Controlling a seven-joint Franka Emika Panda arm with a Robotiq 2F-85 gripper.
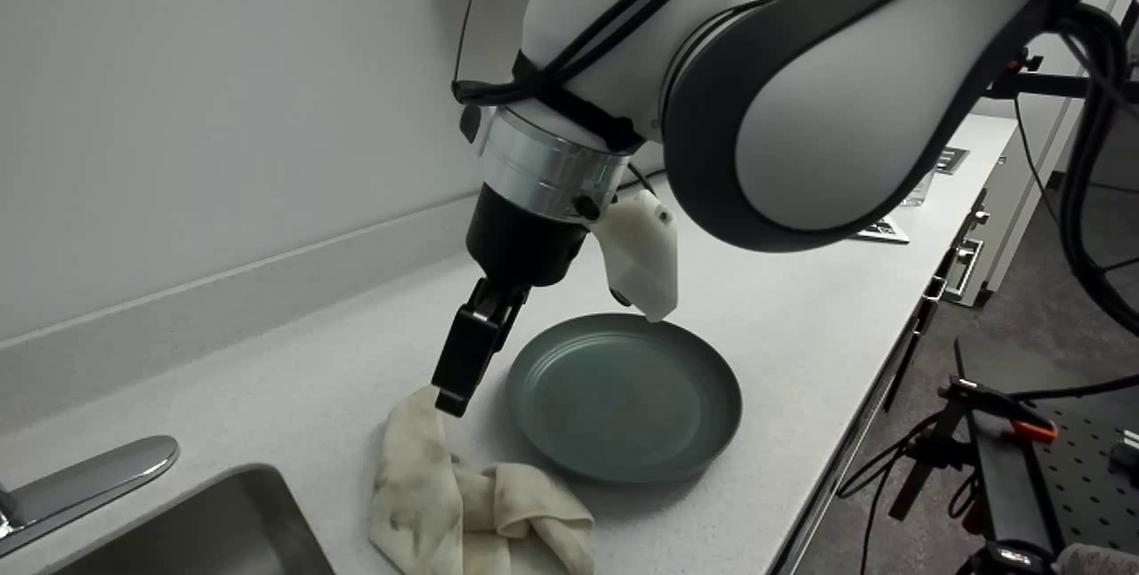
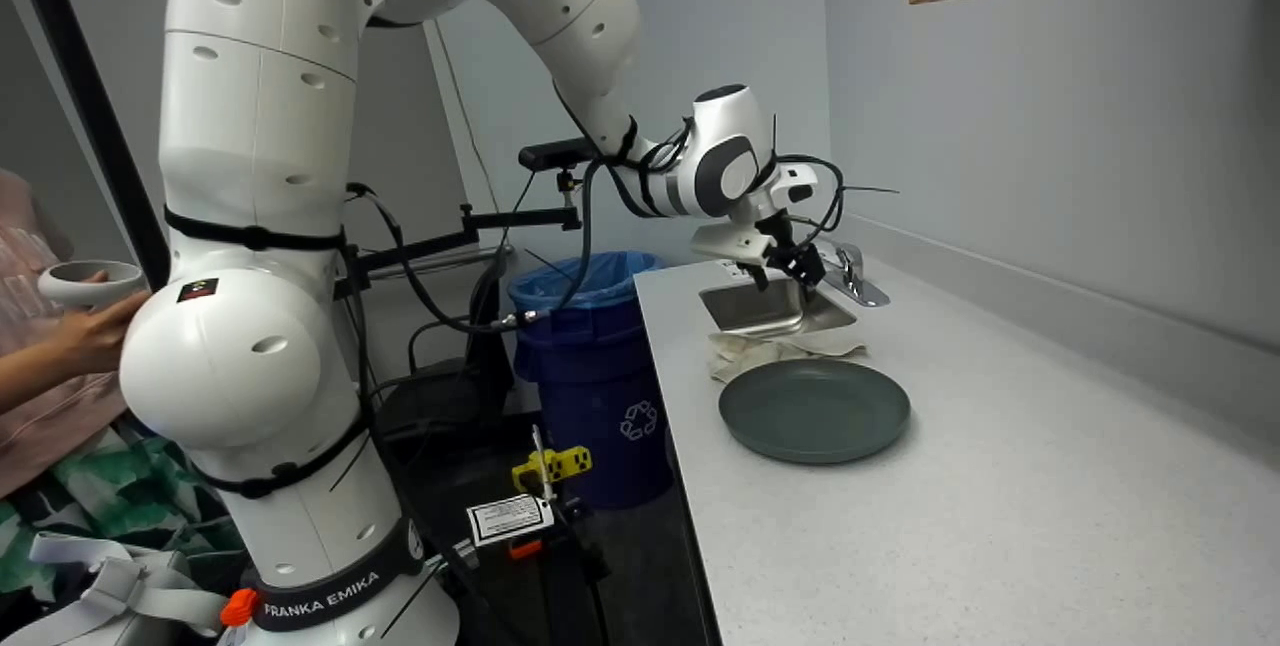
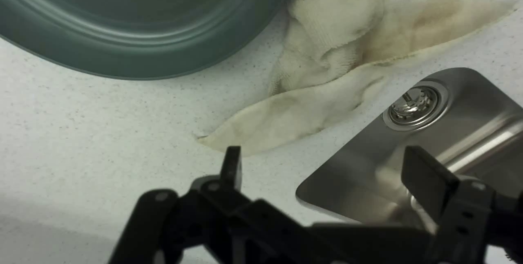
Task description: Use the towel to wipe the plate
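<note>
A dark green round plate (image 1: pixel 627 401) lies flat on the white counter, also seen in an exterior view (image 2: pixel 815 411) and at the top left of the wrist view (image 3: pixel 135 57). A crumpled cream towel (image 1: pixel 416 490) with brownish stains lies on the counter between plate and sink; it also shows in an exterior view (image 2: pixel 745 354) and the wrist view (image 3: pixel 278 121). My gripper (image 1: pixel 452 399) is open and empty, its fingers wide apart in the wrist view (image 3: pixel 322 153). It hangs above the counter near the towel's wall-side end, one finger over the sink in the wrist view.
A steel sink (image 3: pixel 347 178) is set into the counter beside the towel. Its faucet (image 1: pixel 98 486) stands on the wall side, also in an exterior view (image 2: pixel 852 271). A wall with a low backsplash (image 1: pixel 222 295) runs along the counter's back. A blue recycling bin (image 2: pixel 590 406) stands beyond the counter edge.
</note>
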